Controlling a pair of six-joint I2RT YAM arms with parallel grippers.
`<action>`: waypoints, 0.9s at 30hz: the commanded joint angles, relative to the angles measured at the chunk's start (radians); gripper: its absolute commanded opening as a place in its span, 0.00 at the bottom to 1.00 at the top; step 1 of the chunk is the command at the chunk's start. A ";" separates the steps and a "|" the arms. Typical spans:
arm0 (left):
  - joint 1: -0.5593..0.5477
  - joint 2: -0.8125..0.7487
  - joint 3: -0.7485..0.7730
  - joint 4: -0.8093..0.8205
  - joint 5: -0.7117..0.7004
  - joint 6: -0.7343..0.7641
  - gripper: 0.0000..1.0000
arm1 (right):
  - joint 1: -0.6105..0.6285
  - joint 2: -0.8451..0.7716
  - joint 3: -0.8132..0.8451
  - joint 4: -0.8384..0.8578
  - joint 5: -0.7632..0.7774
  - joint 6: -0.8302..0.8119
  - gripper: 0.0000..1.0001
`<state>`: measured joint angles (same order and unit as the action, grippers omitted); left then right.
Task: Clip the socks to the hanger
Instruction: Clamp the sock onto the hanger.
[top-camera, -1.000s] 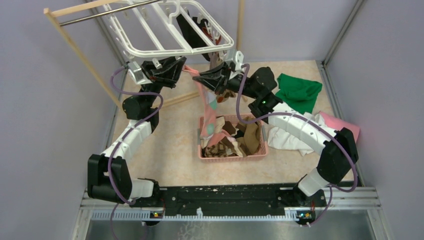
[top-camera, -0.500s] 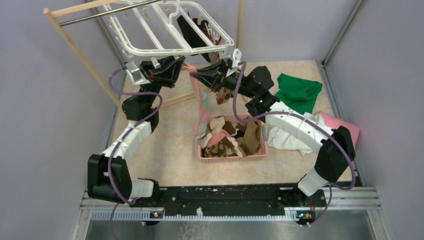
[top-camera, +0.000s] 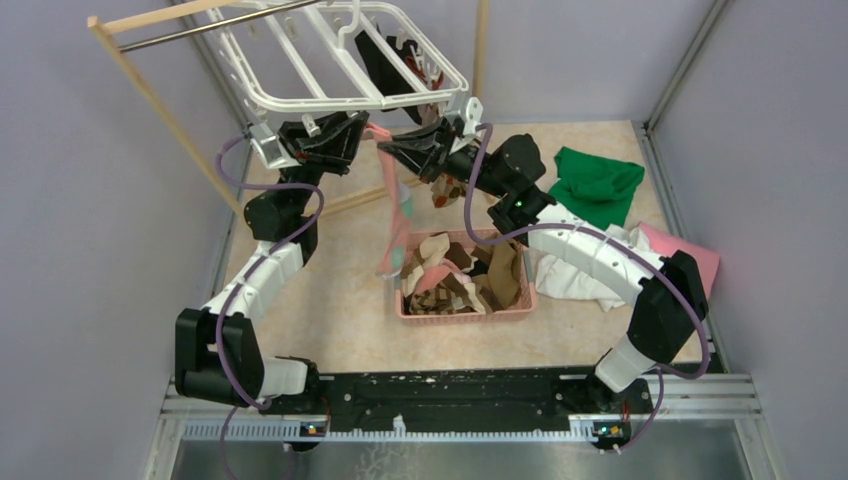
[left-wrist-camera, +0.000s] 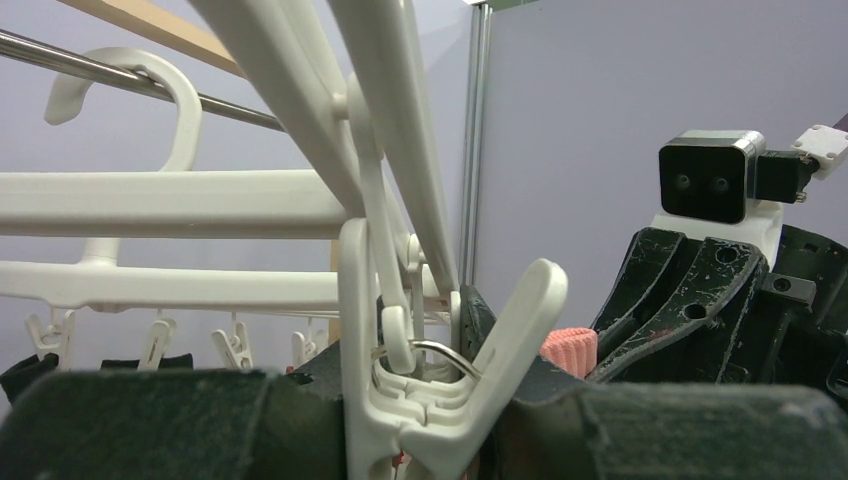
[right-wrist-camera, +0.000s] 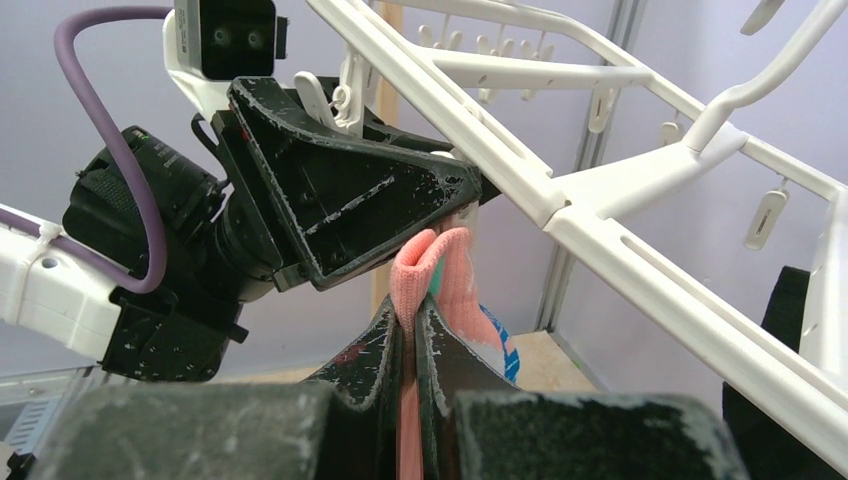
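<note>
Lifted since a second ago: pink-teal sock (top-camera: 398, 205), its tail now out of the pink basket (top-camera: 465, 314) and hanging at the basket's far left corner, cuff carried left to the near edge of the hanger (top-camera: 300, 102).
Right gripper (right-wrist-camera: 412, 320): pinched tight on the cuff.
Left gripper (left-wrist-camera: 430, 430): part-closed, squeezing a clip (left-wrist-camera: 520, 310) so its mouth gapes.
Judged: cuff close to the clip, not yet clipped.
Basket: remaining socks (top-camera: 465, 275), brown and cream, heaped.
Hanger, far side: dark sock (top-camera: 385, 60) hung.

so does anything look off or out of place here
Nothing damaged or spilled. The green cloth, white cloth and pink cloth lie crumpled in a heap right of the basket, and the socks inside it are jumbled.
</note>
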<state>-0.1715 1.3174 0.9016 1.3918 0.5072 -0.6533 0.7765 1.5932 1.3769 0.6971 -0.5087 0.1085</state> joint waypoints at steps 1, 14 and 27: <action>-0.003 -0.017 0.031 0.039 -0.008 -0.006 0.28 | 0.009 -0.014 0.039 0.067 0.017 0.009 0.00; -0.003 -0.064 -0.003 0.000 -0.044 0.017 0.73 | 0.000 -0.028 0.013 0.047 0.019 0.000 0.00; -0.002 -0.253 -0.122 -0.260 -0.123 0.111 0.98 | -0.013 -0.045 -0.026 0.025 0.018 -0.019 0.00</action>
<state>-0.1715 1.1358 0.8124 1.2407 0.4168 -0.5930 0.7734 1.5925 1.3540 0.6983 -0.4973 0.1005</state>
